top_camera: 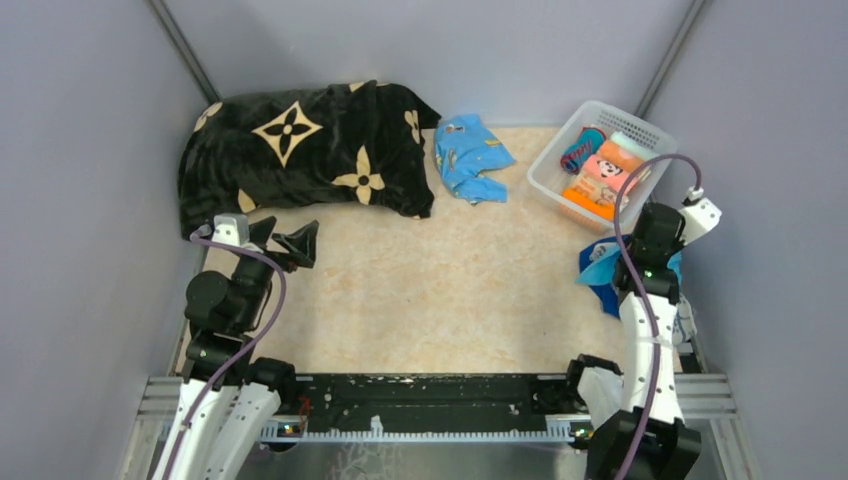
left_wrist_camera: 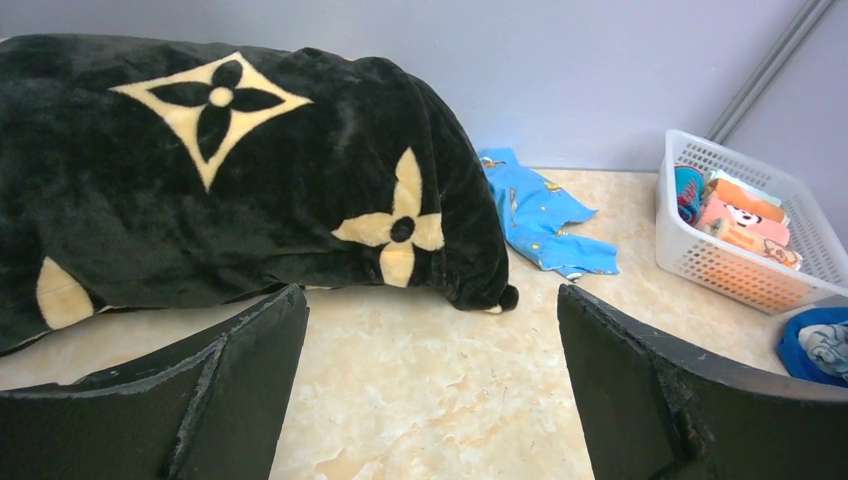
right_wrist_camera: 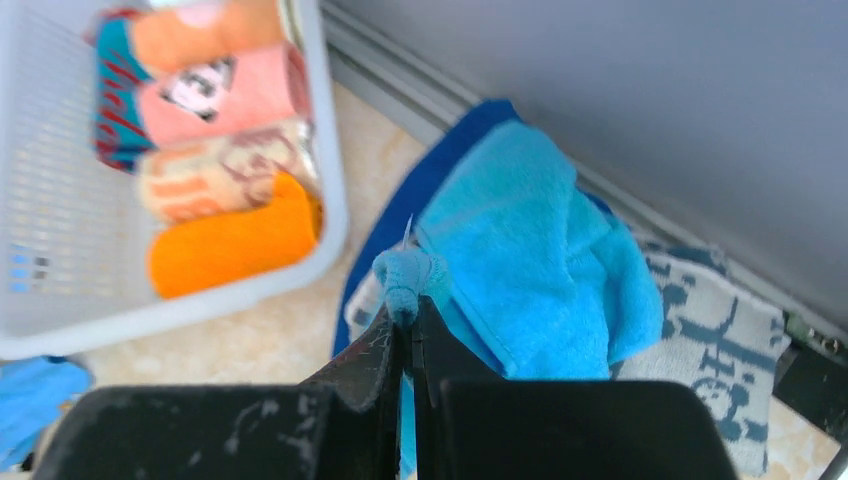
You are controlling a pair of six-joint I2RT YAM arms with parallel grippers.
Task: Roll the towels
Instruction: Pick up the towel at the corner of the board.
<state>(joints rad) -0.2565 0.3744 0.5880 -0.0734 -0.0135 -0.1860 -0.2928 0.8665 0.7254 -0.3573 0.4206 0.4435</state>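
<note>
Basket (left_wrist_camera: pixel 700 262) held rolled cloths (right_wrist_camera: pixel 225 90): orange, pink, striped. Right claw (right_wrist_camera: pixel 408 320) pinched turquoise towel (right_wrist_camera: pixel 540 260) atop royal-blue towel (right_wrist_camera: pixel 420 190) and printed white towel (right_wrist_camera: pixel 715 330), beside basket. Left claw (left_wrist_camera: pixel 430 300) gaped wide over bench (left_wrist_camera: pixel 420 400).

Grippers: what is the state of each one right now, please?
Left gripper: open, holding nothing.
Right gripper: closed, pinching an edge of the turquoise towel.

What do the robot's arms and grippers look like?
Both the left arm and right arm combine white shells with black joints, and a purple cable loops along each. The left gripper and right gripper each have two broad, matte black fingers with scuffed, greyish edges.
</note>
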